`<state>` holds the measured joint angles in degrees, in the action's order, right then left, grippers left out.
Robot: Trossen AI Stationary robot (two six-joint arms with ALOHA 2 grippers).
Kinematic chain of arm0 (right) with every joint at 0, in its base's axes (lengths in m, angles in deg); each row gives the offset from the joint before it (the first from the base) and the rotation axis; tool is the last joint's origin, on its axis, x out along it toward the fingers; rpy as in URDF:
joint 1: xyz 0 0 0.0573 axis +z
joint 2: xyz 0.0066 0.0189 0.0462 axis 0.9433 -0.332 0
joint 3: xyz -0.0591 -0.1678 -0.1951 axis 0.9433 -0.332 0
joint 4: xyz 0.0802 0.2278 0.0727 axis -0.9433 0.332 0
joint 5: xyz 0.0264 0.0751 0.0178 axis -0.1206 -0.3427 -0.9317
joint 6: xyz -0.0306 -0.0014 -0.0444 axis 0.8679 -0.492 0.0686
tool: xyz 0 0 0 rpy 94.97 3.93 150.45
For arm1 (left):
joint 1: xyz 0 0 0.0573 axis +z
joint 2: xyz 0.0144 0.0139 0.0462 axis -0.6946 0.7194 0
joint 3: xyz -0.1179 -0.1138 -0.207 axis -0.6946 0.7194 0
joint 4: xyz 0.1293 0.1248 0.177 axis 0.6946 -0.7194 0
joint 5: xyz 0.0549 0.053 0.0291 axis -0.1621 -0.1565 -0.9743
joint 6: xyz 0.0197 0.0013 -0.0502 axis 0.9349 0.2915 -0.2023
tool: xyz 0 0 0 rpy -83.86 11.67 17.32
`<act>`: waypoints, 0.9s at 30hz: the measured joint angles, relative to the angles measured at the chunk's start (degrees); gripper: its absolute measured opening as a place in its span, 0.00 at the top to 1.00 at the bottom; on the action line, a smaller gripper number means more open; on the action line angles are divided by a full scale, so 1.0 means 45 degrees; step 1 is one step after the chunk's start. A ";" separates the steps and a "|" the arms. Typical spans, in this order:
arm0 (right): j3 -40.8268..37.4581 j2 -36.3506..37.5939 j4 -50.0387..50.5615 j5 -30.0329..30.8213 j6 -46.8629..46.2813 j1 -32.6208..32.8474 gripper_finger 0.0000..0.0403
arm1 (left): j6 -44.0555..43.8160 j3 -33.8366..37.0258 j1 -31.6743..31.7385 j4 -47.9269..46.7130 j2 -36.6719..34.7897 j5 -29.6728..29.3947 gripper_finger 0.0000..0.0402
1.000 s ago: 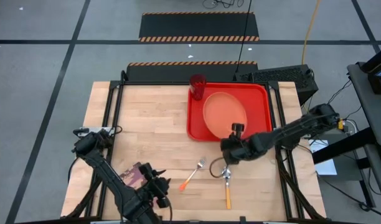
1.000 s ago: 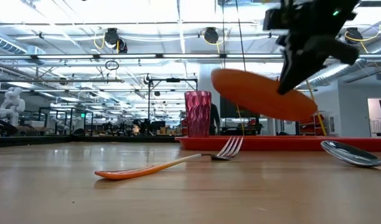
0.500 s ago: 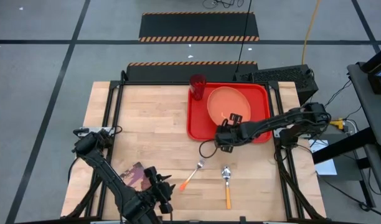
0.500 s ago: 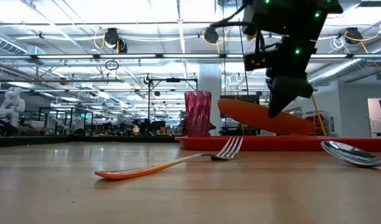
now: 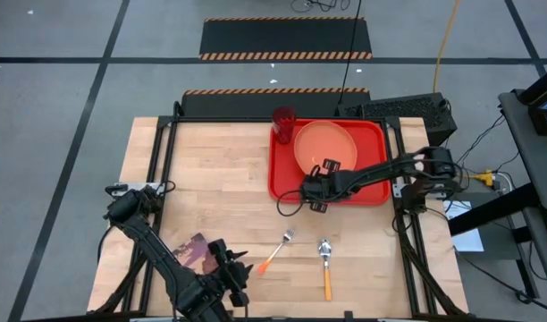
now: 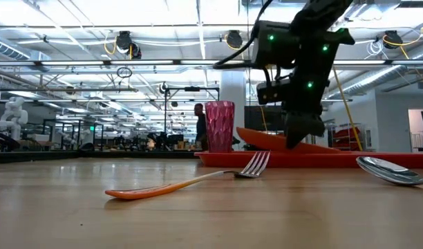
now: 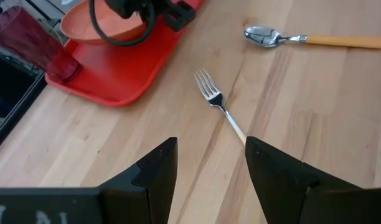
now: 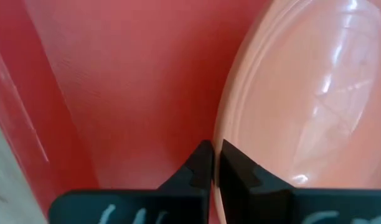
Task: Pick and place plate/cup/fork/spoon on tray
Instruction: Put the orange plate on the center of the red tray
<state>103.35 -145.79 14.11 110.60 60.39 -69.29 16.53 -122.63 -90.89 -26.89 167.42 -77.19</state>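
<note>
Lowered since a second ago, from well above the table to a slight tilt with one edge touching the floor of the tray (image 5: 282, 174): one orange plate (image 5: 325, 146), gripped at its near rim by the right gripper (image 5: 316, 183), fingers (image 8: 206, 163) closed to a narrow slit on that rim in the right wrist view. Moved too, from over the bare wood near the spoon to above the tray's front part. Counted on the tray: one plate and one dark red cup (image 5: 283, 122), upright at the far left corner just beside the plate. Counted on the wooden table (image 5: 220, 179) in front of the tray: one fork (image 5: 275, 251) and one spoon (image 5: 324, 267), lying near each other and apart, both well clear of the tray. Parked at the table's front left corner beside a maroon book (image 5: 192, 253): left gripper (image 7: 209, 165), fingers about half open and empty, aimed toward the fork
</note>
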 joint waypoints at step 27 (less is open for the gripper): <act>0.0000 -0.0198 -0.1648 -0.1103 0.0165 -0.0024 0.92 | 0.0238 0.0000 0.0000 0.0120 0.0010 -0.0114 0.52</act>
<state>103.35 -146.68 6.69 105.64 61.13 -69.40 17.60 -122.63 -90.89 -26.35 167.46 -77.70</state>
